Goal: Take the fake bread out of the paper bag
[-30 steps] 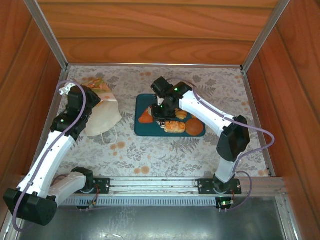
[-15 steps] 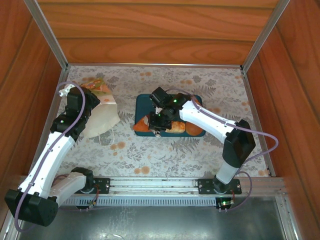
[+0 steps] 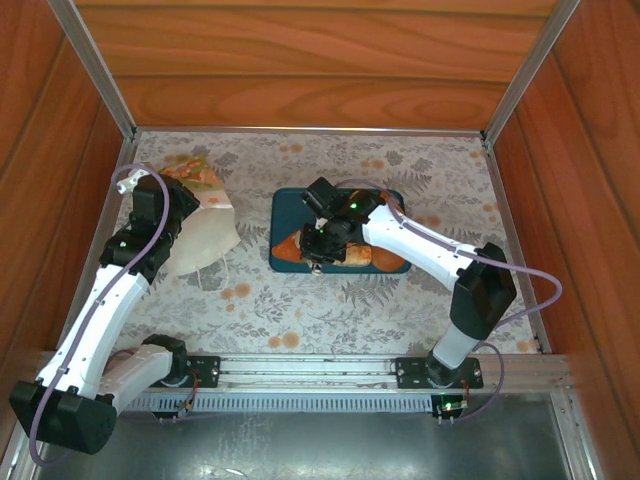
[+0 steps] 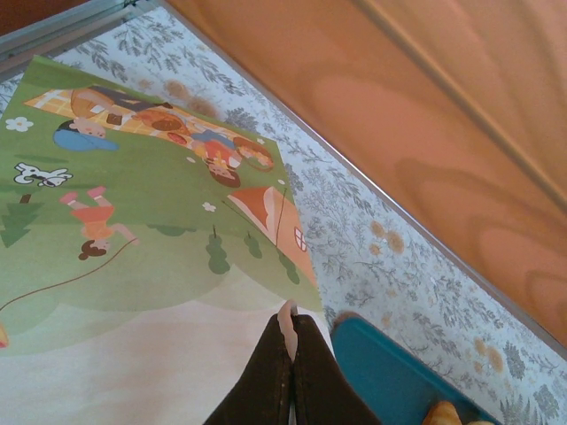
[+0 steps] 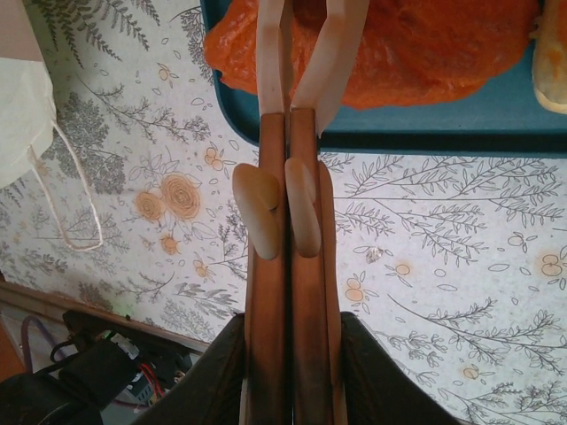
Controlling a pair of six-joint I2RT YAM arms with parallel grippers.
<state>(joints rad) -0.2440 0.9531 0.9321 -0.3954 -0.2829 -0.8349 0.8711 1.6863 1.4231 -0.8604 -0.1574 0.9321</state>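
Pinching the rim of the bag (image 4: 133, 221), the left claw (image 4: 289, 312) is closed tight on the paper. The bag lies on its side at the left of the table (image 3: 400, 310). Just beside it, several pieces of bread (image 3: 386, 257) sit on a teal tray (image 3: 284, 203), all clear of the bag. The right claw (image 5: 299, 35) hangs over the tray's near edge, jaws only narrowly parted above an orange piece (image 5: 425, 44); whether it grips anything cannot be told. Most of the job looks done, judging by the loaded tray. Whether any bread remains inside the bag is hidden, so a last reach may be left.
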